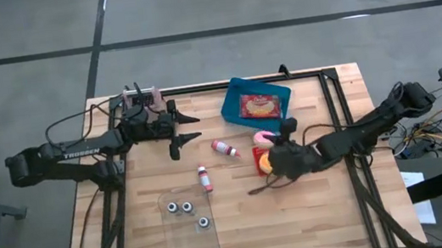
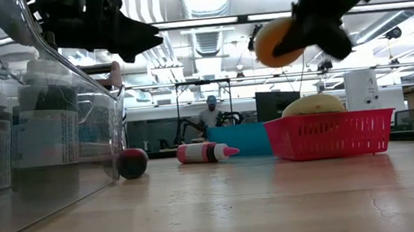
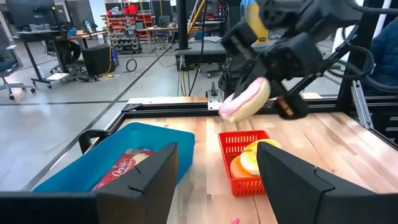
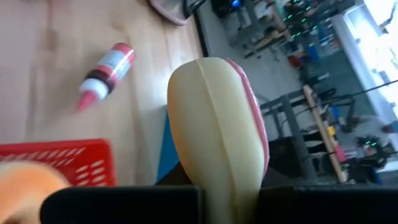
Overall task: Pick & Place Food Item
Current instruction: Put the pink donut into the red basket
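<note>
A: Food item first. Where is it?

B: The toy hot dog [image 4: 219,134], a smooth cream bun with a pink sausage edge, is pinched end-on by the right gripper [image 1: 270,145], jaws closed narrow on it. It hangs in the air above the red basket [image 3: 244,144], clear of the table.

A: Why held there?

B: My reading: it was lifted out of the basket or is headed into it; the frames don't say which. Gripping one end leaves the rest of the bun free for setting down.

A: The basket?

B: Red plastic mesh, square, with a rounded yellow-orange bun piece [image 3: 249,163] inside. At about eleven o'clock from it sits the blue tray [image 1: 232,100], a smooth shallow dish holding a glossy red snack packet [image 1: 259,106].

A: Further out?

B: Two small red-and-white squeeze bottles lie on their sides: one [image 1: 225,147] at nine o'clock from the basket, another [image 1: 204,178] toward eight. A clear bin [image 1: 187,240] with small jars sits at seven o'clock. The table [image 1: 318,214] is pale butcher-block wood.

A: The other arm?

B: The left gripper [image 1: 181,129] waits at ten o'clock, raised, fingers parted, empty.
</note>
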You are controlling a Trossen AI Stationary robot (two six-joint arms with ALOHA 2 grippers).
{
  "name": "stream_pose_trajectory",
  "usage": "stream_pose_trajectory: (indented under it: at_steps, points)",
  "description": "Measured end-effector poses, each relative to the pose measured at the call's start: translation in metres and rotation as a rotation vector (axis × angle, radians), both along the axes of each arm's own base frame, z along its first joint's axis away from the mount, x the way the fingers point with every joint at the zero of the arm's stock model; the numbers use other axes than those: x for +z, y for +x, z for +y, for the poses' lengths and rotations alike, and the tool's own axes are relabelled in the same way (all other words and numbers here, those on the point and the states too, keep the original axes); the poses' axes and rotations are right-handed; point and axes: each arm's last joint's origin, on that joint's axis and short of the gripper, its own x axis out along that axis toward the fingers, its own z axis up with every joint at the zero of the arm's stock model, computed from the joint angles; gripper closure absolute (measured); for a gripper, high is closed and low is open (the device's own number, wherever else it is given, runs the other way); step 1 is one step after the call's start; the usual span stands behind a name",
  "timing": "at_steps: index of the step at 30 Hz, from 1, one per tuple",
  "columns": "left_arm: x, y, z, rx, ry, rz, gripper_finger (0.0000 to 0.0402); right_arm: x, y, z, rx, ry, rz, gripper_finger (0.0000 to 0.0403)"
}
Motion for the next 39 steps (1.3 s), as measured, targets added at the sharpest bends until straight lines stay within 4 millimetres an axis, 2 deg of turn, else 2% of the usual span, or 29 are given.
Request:
stream_pose_trajectory:
  at_steps: [7,11,24,32,39]
  points:
    - [0.000,0.000,0.000,0.000,-0.001,0.002,0.0179,0.030,-0.015,0.022,-0.028,0.180,0.038,0.0392]
    - [0.000,0.000,0.000,0.000,-0.001,0.002,0.0179,0.036,-0.020,0.027,-0.054,0.290,0.045,0.0392]
    - [0.000,0.000,0.000,-0.002,0.000,0.002,0.0179,0.020,-0.020,0.009,-0.158,0.560,0.141,0.0392]
    - [0.000,0.000,0.000,-0.002,0.003,0.002,0.0179,0.016,-0.020,0.001,-0.178,0.643,0.202,0.0391]
    - [0.000,0.000,0.000,-0.002,0.004,0.002,0.0179,0.001,-0.024,-0.008,-0.221,0.645,0.246,0.0390]
